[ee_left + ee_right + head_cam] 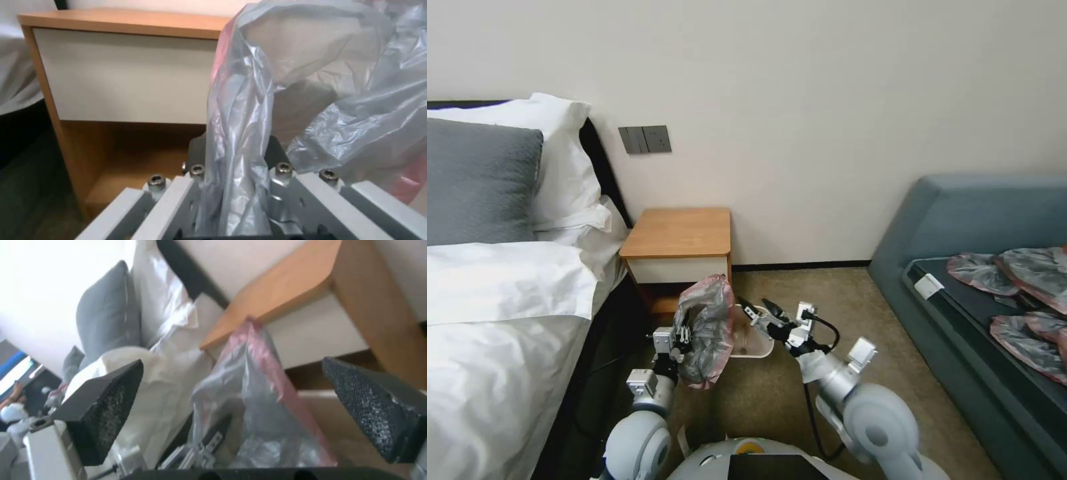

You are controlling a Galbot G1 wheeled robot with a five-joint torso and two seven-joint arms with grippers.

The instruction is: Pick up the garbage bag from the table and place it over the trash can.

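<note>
Head view: the left end effector (682, 340) is clamped on the garbage bag (707, 330), held up before the desk (677, 233). At its 3 o'clock, the right end effector (758, 309) gapes wide over the trash can (754, 347).

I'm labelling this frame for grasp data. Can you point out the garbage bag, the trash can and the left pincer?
garbage bag (707, 327): head view, crumpled grey middle.
trash can (755, 341): head view, cream wall right of the bag.
left pincer (236, 166): left wrist view, where it clamps the bag.
</note>
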